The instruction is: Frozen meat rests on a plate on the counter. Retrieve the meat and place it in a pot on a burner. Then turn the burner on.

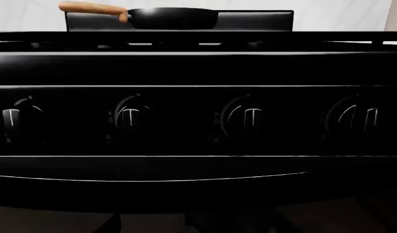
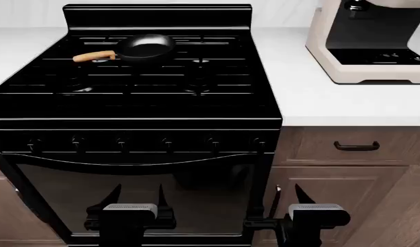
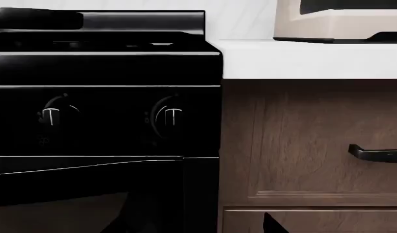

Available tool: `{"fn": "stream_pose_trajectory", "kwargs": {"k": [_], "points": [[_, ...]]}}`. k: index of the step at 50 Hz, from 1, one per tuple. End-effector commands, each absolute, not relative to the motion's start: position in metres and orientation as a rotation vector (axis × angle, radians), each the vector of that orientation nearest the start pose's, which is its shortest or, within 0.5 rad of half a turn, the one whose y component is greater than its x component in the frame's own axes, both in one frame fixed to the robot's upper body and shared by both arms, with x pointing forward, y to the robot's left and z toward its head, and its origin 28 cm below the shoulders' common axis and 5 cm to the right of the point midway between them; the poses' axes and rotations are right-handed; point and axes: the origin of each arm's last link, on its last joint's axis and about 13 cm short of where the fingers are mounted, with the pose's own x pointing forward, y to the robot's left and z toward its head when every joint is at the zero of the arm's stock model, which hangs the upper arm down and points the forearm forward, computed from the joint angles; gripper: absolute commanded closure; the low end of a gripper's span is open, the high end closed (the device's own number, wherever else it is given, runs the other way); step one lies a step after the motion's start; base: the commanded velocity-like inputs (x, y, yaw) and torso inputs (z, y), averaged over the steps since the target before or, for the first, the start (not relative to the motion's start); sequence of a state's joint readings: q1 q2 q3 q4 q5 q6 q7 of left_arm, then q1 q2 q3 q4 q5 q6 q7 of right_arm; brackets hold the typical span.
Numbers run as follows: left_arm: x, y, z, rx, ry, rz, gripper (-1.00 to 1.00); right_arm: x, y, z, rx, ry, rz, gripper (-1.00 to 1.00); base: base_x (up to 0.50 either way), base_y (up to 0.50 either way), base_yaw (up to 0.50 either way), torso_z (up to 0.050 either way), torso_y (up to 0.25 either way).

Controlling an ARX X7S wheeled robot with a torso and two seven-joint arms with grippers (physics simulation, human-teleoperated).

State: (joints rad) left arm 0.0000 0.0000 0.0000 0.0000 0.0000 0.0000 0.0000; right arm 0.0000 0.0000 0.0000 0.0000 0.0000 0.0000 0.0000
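Search is the step in hand, I judge — neither meat nor plate shows in any view, so their place cannot be told, and the next move calls for turning the head or base along the counter point(image 2: 312, 98) to find them. Both claws hang low before the oven door, left claw point(image 2: 138, 193) and right claw point(image 2: 287, 193) each with fingers spread and holding nothing, while the pot point(image 2: 145, 47) sits empty on a far burner, well above and beyond the left claw, its handle pointing left. No brand, label or writing can be read — the knobs point(image 1: 129, 118) straight ahead of the left claw bear only faint marks.
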Motion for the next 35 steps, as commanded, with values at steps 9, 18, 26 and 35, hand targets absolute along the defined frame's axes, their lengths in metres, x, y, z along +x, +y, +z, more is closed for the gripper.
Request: {"fn": "stream_pose_trajectory", "kwargs": {"k": [9,18,26,35], "points": [[0.2043,0.2036,0.0146,-0.008,-0.042,-0.067,-1.0,0.2119,-0.0949,0.0141,-0.021,-0.011,0.011,-1.0,0.0,0.0,0.0,0.042,0.0],[0.2034,0.2028,0.015,-0.003,-0.04,-0.073,-1.0,0.2096,-0.0965,0.015,-0.017,-0.013,0.008,-1.0,0.0,0.0,0.0,0.05,0.0],[0.2031,0.2024,0.0156,0.0,-0.039,-0.077,-1.0,0.209,-0.0966,0.0147,-0.018,-0.013,0.011,-1.0,0.0,0.0,0.0,0.05,0.0],[0.2039,0.2025,0.0157,0.003,-0.037,-0.077,-1.0,0.2087,-0.0971,0.0141,-0.015,-0.01,0.011,-1.0,0.0,0.0,0.0,0.05,0.0]]}}
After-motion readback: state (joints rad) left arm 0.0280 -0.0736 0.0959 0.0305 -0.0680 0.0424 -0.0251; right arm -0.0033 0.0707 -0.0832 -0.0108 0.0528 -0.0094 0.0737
